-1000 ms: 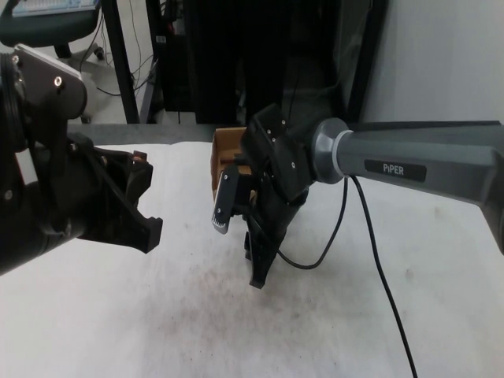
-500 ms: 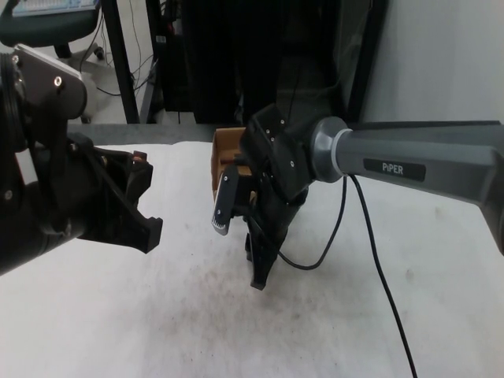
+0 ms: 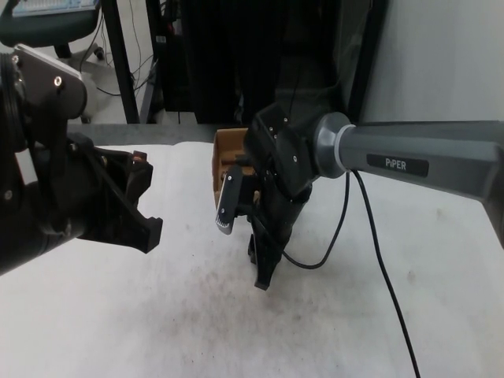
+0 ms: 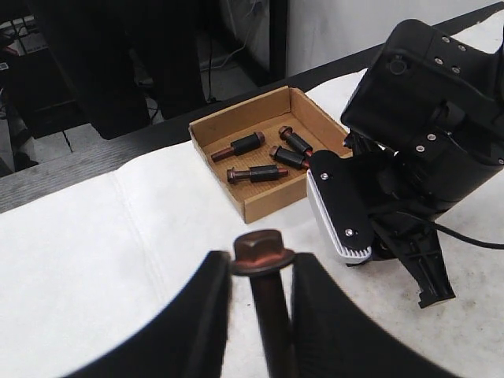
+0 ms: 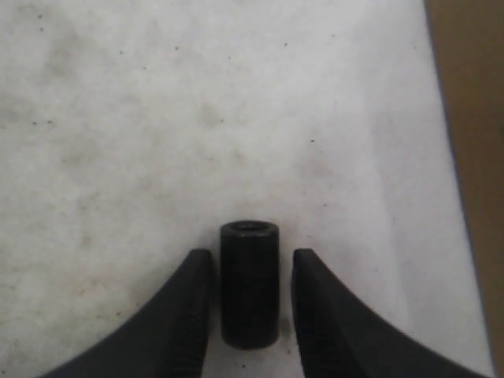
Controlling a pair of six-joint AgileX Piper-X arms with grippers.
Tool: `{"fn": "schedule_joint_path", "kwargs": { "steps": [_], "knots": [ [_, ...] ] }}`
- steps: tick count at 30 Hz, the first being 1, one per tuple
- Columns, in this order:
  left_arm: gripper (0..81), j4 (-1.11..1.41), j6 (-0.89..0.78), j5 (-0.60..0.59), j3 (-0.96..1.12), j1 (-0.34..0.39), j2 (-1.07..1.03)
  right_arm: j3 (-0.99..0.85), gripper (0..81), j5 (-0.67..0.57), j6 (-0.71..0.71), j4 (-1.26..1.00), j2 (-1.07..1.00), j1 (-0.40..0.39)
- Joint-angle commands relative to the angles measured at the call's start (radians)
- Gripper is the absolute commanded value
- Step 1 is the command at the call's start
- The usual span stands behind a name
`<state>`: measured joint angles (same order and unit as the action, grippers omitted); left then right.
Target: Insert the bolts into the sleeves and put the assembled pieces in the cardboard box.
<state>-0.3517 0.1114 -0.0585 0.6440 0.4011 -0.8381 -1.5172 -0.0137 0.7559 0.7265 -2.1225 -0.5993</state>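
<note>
My left gripper (image 4: pixel 261 315) hangs above the white cloth, shut on a bolt (image 4: pixel 261 253) with a copper-coloured head that sticks up between its fingers. In the high view this gripper (image 3: pixel 146 201) is at the left. My right gripper (image 5: pixel 250 315) points down at the cloth just in front of the cardboard box (image 4: pixel 272 203). It is open around a black sleeve (image 5: pixel 250 283), whose open end faces the camera. The high view shows its fingertips (image 3: pixel 262 279) at the cloth. Four assembled pieces (image 4: pixel 253 173) lie in the box.
The box (image 3: pixel 224 146) stands at the back edge of the cloth, right behind the right arm's wrist (image 3: pixel 283 161). A black cable (image 3: pixel 378 268) trails over the cloth on the right. The box's brown side (image 5: pixel 472 157) is close beside the right gripper.
The right arm's wrist has shifted slightly to the right and down. The left arm and its bolt have not moved.
</note>
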Motion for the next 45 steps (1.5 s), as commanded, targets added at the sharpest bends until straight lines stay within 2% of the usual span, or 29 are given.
{"fn": "schedule_joint_path", "kwargs": {
  "steps": [1,5,7,10,11,17,21,24,25,27,29,32,34,38,42,45],
  "knots": [
    [0.3,0.004,0.001,0.006,0.004,-0.002,0.004,0.023,34.2,0.027,0.000,0.084,-0.034,0.015],
    [0.3,0.004,0.001,0.006,0.004,-0.002,0.004,0.023,31.2,0.025,0.000,0.076,-0.034,0.015],
    [0.3,0.004,0.001,0.006,0.004,-0.002,0.004,0.023,23.7,0.025,0.000,0.076,-0.034,0.015],
    [0.3,0.004,0.001,0.006,0.004,-0.002,0.004,0.023,4.0,0.041,0.000,0.076,-0.034,0.015],
    [0.3,0.004,0.001,0.006,0.004,-0.002,0.004,0.023,0.6,0.043,0.000,0.076,-0.034,0.015],
    [0.3,0.004,0.001,0.006,0.004,-0.002,0.004,0.023,0.9,0.069,-0.061,0.080,0.011,0.015],
    [0.3,0.028,-0.002,0.006,0.006,-0.002,0.010,0.023,0.9,0.059,-0.140,0.080,0.129,0.023],
    [0.3,0.116,-0.048,-0.019,0.006,-0.002,0.033,0.023,0.9,-0.072,-0.277,0.077,0.243,0.043],
    [0.3,0.169,-0.072,-0.054,0.006,-0.002,0.043,0.023,0.9,-0.185,-0.346,0.071,0.291,0.055],
    [0.3,0.285,-0.111,-0.172,0.006,-0.002,0.058,0.027,0.9,-0.365,-0.459,0.067,0.354,0.080],
    [0.3,0.427,-0.224,-0.326,0.006,-0.002,0.060,0.048,0.9,-0.503,-0.516,0.043,0.423,0.096],
    [0.3,0.592,-0.414,-0.493,0.006,-0.002,0.034,0.123,0.9,-0.602,-0.548,-0.001,0.528,0.108],
    [0.3,0.659,-0.505,-0.559,0.006,-0.002,0.006,0.188,0.9,-0.684,-0.565,-0.032,0.607,0.113],
    [0.3,0.851,-0.649,-0.640,0.006,-0.002,-0.072,0.361,0.9,-0.762,-0.631,-0.142,0.757,0.114],
    [0.3,1.088,-0.803,-0.732,0.006,-0.002,-0.171,0.555,0.9,-0.882,-0.823,-0.446,0.910,0.104],
    [0.3,1.211,-0.878,-0.757,0.006,-0.002,-0.237,0.696,0.9,-0.892,-0.995,-0.786,0.978,0.076]
  ]
}}
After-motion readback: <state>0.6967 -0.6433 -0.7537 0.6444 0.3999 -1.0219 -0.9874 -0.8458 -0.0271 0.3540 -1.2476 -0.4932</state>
